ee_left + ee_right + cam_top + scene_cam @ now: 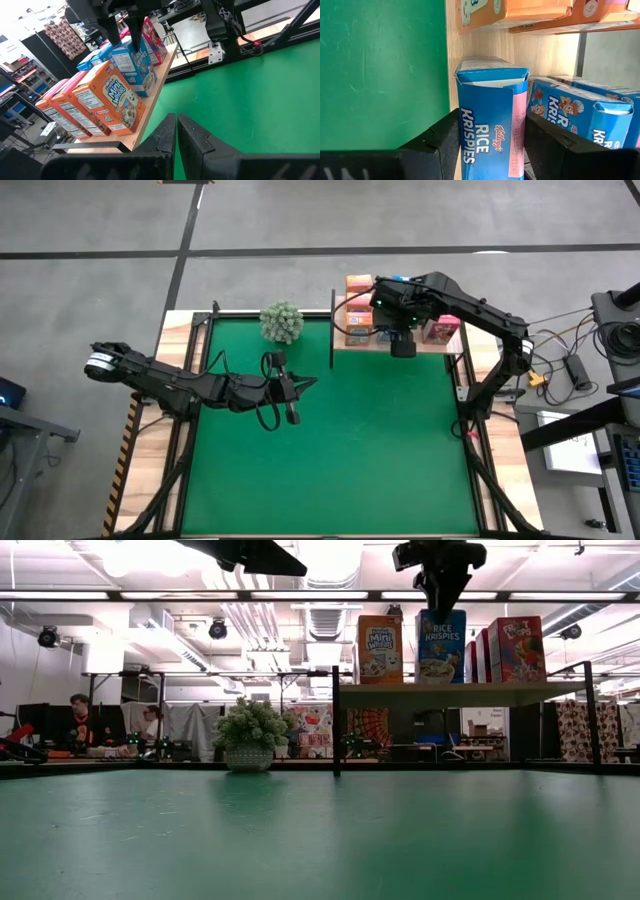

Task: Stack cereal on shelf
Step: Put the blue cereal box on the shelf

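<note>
From overhead I see the shelf [400, 343] at the far edge of the green mat [330, 440], toward the right. Orange cereal boxes [358, 308] stand at its left end and a red-pink box [441, 330] at its right. My right gripper [402, 345] points down over the shelf's middle. My left gripper [293, 388] hovers over the mat, well apart from the shelf. The round green plant [282, 321] sits just left of the shelf.

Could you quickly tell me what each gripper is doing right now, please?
Left gripper: shut, holding nothing, hovering over the green mat.
Right gripper: over the shelf, fingers either side of a blue Rice Krispies box, apparently gripping it.
</note>
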